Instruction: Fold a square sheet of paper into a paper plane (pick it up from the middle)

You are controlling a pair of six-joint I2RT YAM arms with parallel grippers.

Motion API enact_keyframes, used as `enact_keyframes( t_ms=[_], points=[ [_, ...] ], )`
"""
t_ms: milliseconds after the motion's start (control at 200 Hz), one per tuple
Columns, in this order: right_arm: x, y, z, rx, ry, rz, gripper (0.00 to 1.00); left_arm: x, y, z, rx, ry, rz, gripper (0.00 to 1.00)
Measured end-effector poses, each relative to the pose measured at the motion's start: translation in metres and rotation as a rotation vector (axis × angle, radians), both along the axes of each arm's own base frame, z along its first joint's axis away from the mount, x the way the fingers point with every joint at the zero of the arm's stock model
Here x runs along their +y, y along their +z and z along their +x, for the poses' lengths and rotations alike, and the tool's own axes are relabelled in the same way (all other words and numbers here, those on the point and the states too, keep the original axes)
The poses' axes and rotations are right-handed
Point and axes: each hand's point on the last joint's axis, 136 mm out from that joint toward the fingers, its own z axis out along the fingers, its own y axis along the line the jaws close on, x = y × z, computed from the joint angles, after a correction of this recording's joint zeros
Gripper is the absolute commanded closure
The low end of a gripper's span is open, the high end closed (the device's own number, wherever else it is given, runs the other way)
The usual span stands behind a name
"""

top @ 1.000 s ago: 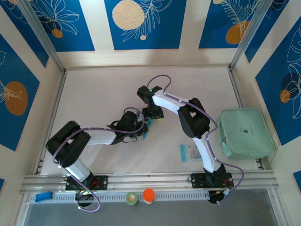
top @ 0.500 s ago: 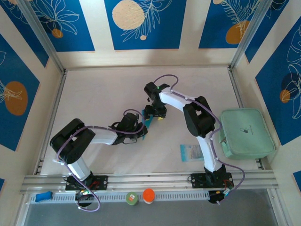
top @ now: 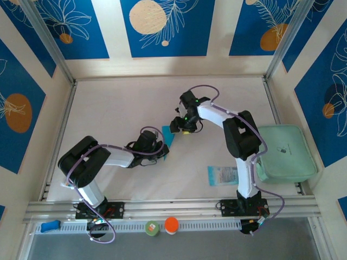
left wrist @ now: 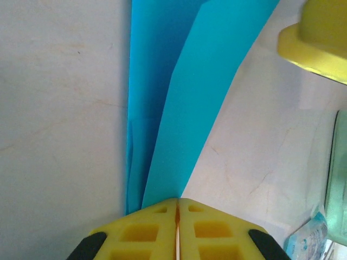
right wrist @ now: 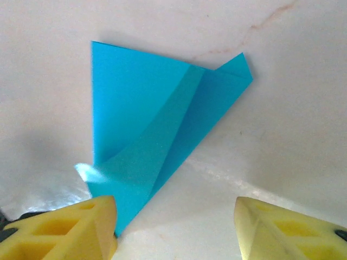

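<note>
Left wrist view: the left gripper [left wrist: 177,211] pinches the paper [left wrist: 184,108] by its narrow end (pads tight together), while the right gripper [right wrist: 173,211] hangs spread nearby.

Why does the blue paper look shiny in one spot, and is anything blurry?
Right wrist view: a pale glare patch on the paper, lower left, with soft shadow on the table beside it. Left wrist view: paper crisp, the packet at the bottom right corner blurred. Top view: evenly lit.

Paper [top: 168,135] folded, not flat on table [top: 119,108]
</note>
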Motion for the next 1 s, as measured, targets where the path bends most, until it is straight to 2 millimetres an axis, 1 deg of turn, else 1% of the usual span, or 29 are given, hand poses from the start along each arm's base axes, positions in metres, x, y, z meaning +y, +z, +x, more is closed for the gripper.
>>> enact_keyframes(
  t_ms=[80, 200, 275, 335, 390, 450, 595, 695, 770, 945, 1000],
  points=[
    [0.001, 0.012, 0.002, -0.031, -0.002, 0.049, 0.42, 0.0, 0.0, 0.0, 0.0, 0.0, -0.006, 0.9],
    [0.008, 0.029, 0.004, -0.077, 0.01, 0.115, 0.47, 0.0, 0.0, 0.0, 0.004, -0.004, -0.011, 0.9],
    [0.013, 0.034, 0.006, -0.092, 0.018, 0.145, 0.49, -0.001, 0.0, 0.0, 0.005, -0.007, -0.015, 0.9],
    [0.015, 0.034, 0.007, -0.092, 0.022, 0.157, 0.51, -0.001, 0.0, 0.0, 0.006, -0.008, -0.016, 0.9],
    [0.016, 0.032, 0.007, -0.09, 0.024, 0.16, 0.51, -0.001, 0.0, 0.0, 0.007, -0.009, -0.017, 0.9],
    [0.016, 0.026, 0.007, -0.079, 0.024, 0.158, 0.52, -0.001, 0.0, -0.001, 0.008, -0.011, -0.018, 0.9],
    [0.016, 0.003, 0.004, -0.033, 0.024, 0.134, 0.52, -0.002, -0.001, -0.001, 0.009, -0.013, -0.02, 0.9],
    [0.016, -0.009, 0.001, -0.003, 0.026, 0.12, 0.56, -0.002, 0.0, -0.001, 0.009, -0.015, -0.022, 0.9],
    [0.018, -0.014, -0.002, 0.014, 0.033, 0.12, 0.58, -0.002, 0.0, -0.001, 0.01, -0.016, -0.023, 0.9],
    [0.029, -0.013, -0.006, 0.013, 0.074, 0.138, 0.6, -0.002, 0.0, -0.001, 0.011, -0.017, -0.025, 0.9],
    [0.032, -0.015, -0.006, 0.011, 0.086, 0.136, 0.6, -0.002, 0.0, -0.001, 0.011, -0.018, -0.025, 0.89]
  ],
)
